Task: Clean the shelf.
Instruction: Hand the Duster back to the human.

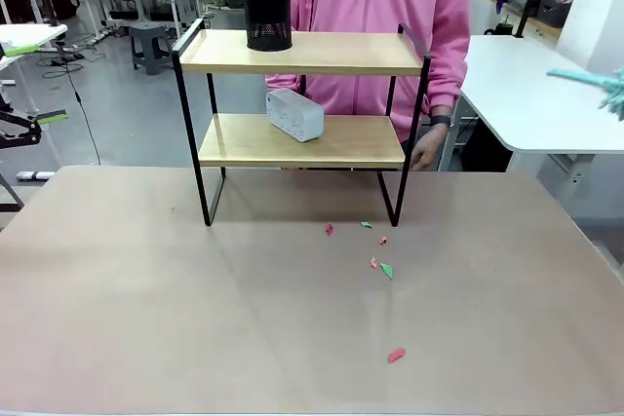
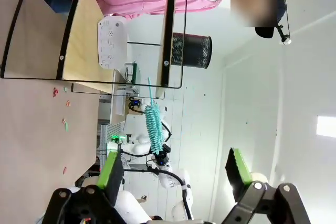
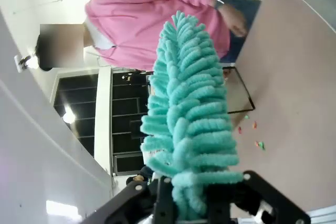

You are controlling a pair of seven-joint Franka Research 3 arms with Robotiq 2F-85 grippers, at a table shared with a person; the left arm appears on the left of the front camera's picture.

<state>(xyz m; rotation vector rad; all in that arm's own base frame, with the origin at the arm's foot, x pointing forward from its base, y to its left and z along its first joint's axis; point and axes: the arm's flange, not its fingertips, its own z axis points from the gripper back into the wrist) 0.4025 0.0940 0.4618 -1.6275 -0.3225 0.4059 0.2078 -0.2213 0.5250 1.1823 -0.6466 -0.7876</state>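
Two-tier shelf (image 1: 302, 94) of pale wooden boards in thin black metal frame, standing mid-desk (image 1: 195, 319). Black mesh cylinder cup (image 1: 266, 14) on top, white rounded box (image 1: 294, 114) below. Right hand (image 3: 194, 203) clamping fluffy teal chenille duster (image 3: 189, 124); left hand (image 2: 173, 174) spread wide, holding nothing.

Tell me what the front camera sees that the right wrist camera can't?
Front view alone: the black mesh cup on the shelf's top board, and the white power strip on the lower board.

Right wrist view alone: a close look at the right gripper shut on the fluffy teal duster.

Both: the person in the pink hoodie and the small paper scraps on the table.
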